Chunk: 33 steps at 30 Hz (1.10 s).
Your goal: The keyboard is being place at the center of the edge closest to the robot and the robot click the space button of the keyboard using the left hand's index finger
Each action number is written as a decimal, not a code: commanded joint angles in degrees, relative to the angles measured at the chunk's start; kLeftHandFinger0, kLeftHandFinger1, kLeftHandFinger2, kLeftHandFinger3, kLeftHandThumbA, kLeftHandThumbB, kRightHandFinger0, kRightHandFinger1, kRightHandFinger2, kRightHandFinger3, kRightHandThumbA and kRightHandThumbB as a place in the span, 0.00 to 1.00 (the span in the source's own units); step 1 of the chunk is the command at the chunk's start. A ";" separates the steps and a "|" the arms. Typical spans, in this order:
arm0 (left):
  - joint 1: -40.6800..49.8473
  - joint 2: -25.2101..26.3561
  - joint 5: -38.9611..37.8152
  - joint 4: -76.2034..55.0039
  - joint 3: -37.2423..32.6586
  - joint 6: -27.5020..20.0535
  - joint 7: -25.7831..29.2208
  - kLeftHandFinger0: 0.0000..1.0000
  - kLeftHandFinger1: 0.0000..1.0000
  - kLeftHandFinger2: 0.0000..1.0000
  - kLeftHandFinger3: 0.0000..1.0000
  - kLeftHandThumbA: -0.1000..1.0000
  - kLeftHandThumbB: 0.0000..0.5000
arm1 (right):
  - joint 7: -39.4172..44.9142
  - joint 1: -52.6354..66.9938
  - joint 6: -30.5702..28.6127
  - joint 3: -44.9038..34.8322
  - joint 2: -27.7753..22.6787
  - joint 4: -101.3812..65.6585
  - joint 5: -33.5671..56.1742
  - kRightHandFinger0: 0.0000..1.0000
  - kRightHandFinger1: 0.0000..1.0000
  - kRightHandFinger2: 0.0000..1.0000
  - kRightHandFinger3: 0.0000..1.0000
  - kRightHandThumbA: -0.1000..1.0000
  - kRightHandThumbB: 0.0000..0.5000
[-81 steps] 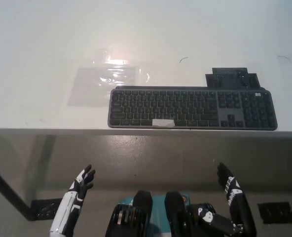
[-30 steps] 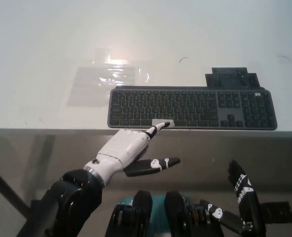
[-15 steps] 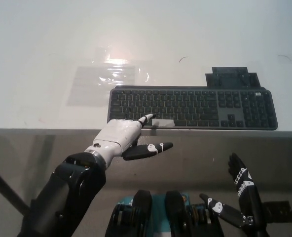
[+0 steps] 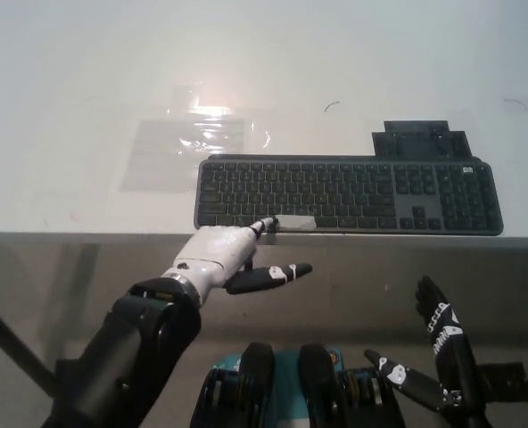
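At the tabletop [image 4: 68, 89] edge nearest the robot, the left hand [image 4: 218, 253], empty, sets its extended index finger [image 4: 262, 226] by the left end of the space bar [image 4: 295, 222] on the keyboard [image 4: 349, 192]; a centred downward press looks surest. The right hand [image 4: 442, 343] idles below, spread.

- A broad white tabletop [image 4: 86, 71] fills the upper half of the view, with a glare spot near its middle.
- A clear, shiny, crinkled plastic sheet [image 4: 193, 147] lies flat on it, left of centre.
- A flat black rectangular piece [image 4: 419, 143] sits on the table's right part.
- A thin dark curved mark [image 4: 332, 107] shows on the surface between them.
- Below the table edge, a dark slanted table leg [image 4: 10, 348] stands on the grey floor [image 4: 353, 267].
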 commanded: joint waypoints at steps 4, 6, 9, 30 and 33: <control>-2.72 -2.22 3.55 3.71 -4.18 1.69 -1.56 0.00 0.12 0.25 1.00 1.00 0.96 | 0.18 -1.66 -0.15 0.03 0.03 -1.70 -0.13 1.00 1.00 1.00 1.00 1.00 0.65; -2.74 -3.05 3.47 5.71 -5.04 1.45 -0.57 0.00 0.03 0.17 1.00 1.00 0.97 | 0.05 -1.95 -0.54 0.01 0.25 -1.39 -0.04 1.00 1.00 1.00 1.00 1.00 0.63; -1.97 -4.67 3.80 10.92 -6.89 0.65 2.11 0.03 0.06 0.17 1.00 1.00 1.00 | 0.18 -2.36 -1.02 0.07 0.12 -0.86 -0.10 1.00 1.00 1.00 1.00 1.00 0.62; 5.99 -1.36 0.94 -25.22 -6.27 0.43 -0.66 0.00 0.00 0.00 1.00 1.00 0.90 | 0.74 -2.51 0.69 0.62 -0.84 -1.70 -0.67 1.00 1.00 1.00 1.00 1.00 0.67; 7.53 -1.33 -0.82 -37.50 -5.11 0.18 -2.47 0.00 0.00 0.00 1.00 1.00 0.85 | 0.24 -2.23 -1.25 0.84 -1.06 -0.68 -2.15 1.00 1.00 1.00 1.00 1.00 0.60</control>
